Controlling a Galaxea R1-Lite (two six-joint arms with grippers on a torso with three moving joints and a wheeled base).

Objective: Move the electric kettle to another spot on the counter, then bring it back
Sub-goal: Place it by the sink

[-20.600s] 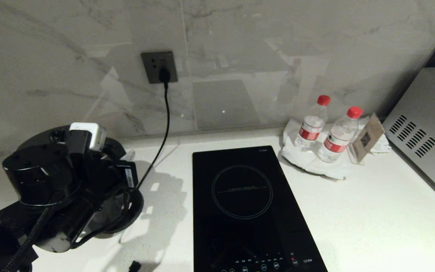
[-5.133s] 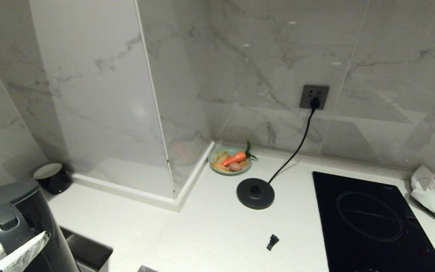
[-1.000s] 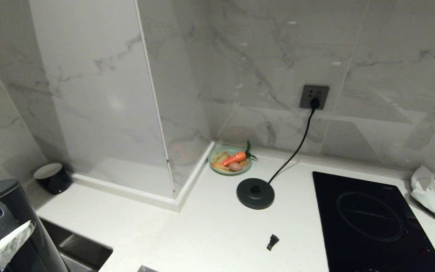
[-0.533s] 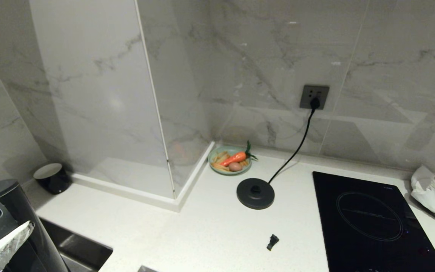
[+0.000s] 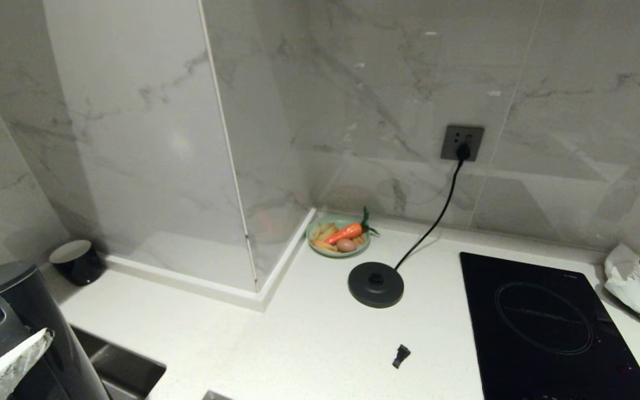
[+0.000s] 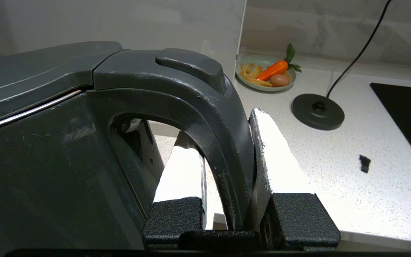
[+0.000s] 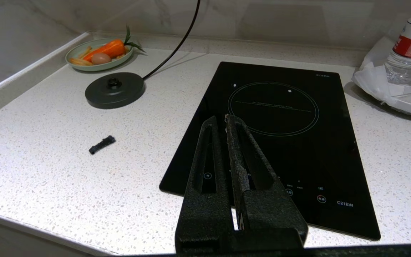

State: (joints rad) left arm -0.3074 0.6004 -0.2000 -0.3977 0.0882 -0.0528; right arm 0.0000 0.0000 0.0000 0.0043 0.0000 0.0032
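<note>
At about eight o'clock in the head view, at the lower left edge, stands the electric kettle (image 5: 17, 328), a tall black jug with a flat grey lid and a dark grey handle (image 6: 205, 117). The left gripper (image 6: 227, 142) is clamped on this handle: one white-padded finger (image 6: 184, 171) goes through the loop of the handle, the other sits on its outer side, and both press on the handle. Whether the bottom of the kettle touches the counter (image 5: 309, 333) I cannot tell, because it is hidden. Directly beside the kettle, toward four o'clock from it, a dark sink (image 5: 114, 361) is cut into the counter.

The kettle's round black base (image 5: 375, 284) is well apart, close to the centre of the view, and nothing stands on it. Its cord (image 5: 436, 219) runs toward one o'clock up to a wall socket (image 5: 463, 143). At eleven o'clock from the base, near it, is a green plate (image 5: 338, 236) with a carrot, an egg and fries. A small black cup (image 5: 74, 260) with a pale top stands at the wall at nine o'clock.

The right gripper (image 7: 223, 119) hangs over the near part of the black induction cooktop (image 7: 280, 107), its fingers almost together and holding nothing. A small black piece (image 5: 401, 355) lies on the counter at six o'clock from the base.
</note>
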